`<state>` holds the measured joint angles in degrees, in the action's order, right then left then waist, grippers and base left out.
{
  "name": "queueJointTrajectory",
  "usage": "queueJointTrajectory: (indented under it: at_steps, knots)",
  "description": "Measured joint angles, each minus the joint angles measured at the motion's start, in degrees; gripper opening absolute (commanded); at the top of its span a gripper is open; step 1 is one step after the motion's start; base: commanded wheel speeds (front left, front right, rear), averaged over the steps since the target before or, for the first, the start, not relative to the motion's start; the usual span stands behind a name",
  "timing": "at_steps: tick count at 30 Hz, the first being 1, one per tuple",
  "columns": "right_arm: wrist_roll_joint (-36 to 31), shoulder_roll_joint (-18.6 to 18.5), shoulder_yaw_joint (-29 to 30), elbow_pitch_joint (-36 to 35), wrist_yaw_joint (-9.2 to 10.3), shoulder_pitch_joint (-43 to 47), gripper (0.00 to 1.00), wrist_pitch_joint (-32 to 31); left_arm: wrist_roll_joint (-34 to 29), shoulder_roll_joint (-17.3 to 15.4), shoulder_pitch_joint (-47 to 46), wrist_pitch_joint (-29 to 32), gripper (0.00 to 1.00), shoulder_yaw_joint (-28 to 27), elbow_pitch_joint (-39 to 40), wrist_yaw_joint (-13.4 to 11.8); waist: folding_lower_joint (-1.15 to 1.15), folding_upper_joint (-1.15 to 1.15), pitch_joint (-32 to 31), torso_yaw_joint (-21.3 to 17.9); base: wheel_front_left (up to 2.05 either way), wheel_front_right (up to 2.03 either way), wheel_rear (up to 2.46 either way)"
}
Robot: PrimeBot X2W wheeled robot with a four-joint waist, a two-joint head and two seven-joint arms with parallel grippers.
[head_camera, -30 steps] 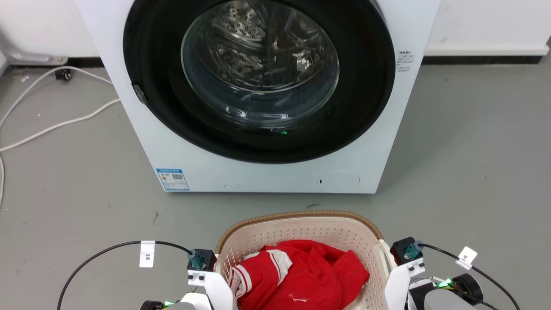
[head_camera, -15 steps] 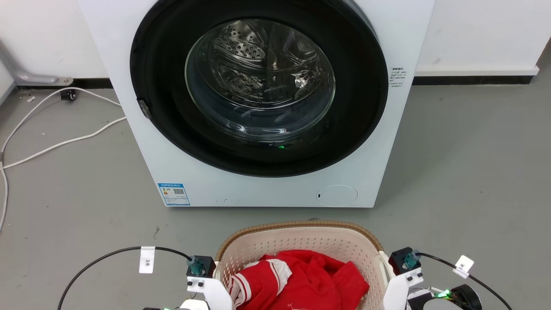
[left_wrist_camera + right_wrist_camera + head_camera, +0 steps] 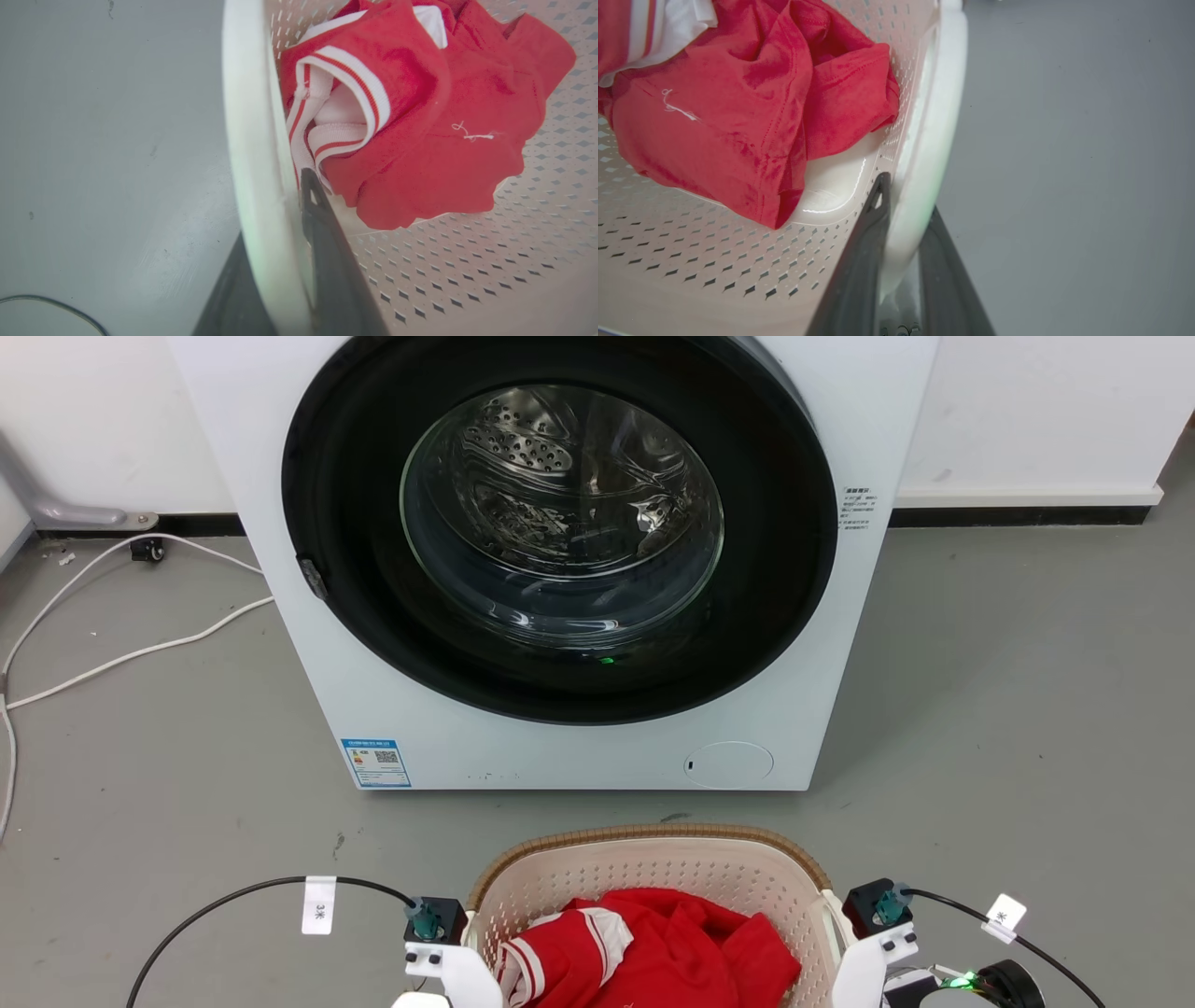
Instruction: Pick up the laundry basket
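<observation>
1. The laundry basket (image 3: 644, 875) hangs or rests between the robot's two arms. Whether its base has left the floor (image 3: 1008, 728) cannot be told.
2. Inside the basket, toward its near wall, lies a crumpled red garment (image 3: 672, 947) with white striped trim.
3. On the basket's left side, the left gripper (image 3: 280, 205) has its fingers narrow. They are clamped on the white left handle (image 3: 250, 130), one finger inside the perforated wall and one outside.
4. On the basket's right side, the right gripper (image 3: 908, 196) grips the right handle (image 3: 931, 135) the same way, the handle pinched between its two dark fingers.
5. Over the last second the whole head view has slid. The basket and everything beyond it now sit lower in the picture, so the camera has moved, not the things. The basket keeps the same place between the two wrists. This suggests both grasps are holding, but neither hand is rising now.
6. Just beyond the basket's far rim stands the washer (image 3: 560, 761), its round glass door facing the basket.
7. Well off to the basket's far left, a white cable (image 3: 140, 646) trails across the floor.
</observation>
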<state>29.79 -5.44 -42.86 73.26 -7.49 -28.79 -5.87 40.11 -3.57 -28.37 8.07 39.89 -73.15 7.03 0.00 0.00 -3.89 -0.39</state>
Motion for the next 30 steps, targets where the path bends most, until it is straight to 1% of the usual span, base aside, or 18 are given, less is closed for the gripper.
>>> queueJointTrajectory:
  at_steps: [30]
  knots:
    - [6.60, -0.74, -6.26, 0.00, 0.00, -0.04, 0.00, 0.05, 3.77, -0.48, 0.06, -0.79, 0.00, 3.69, -0.43, 0.02, 0.01, 0.00, 0.07, 0.09, 0.00, 0.00, 0.00]
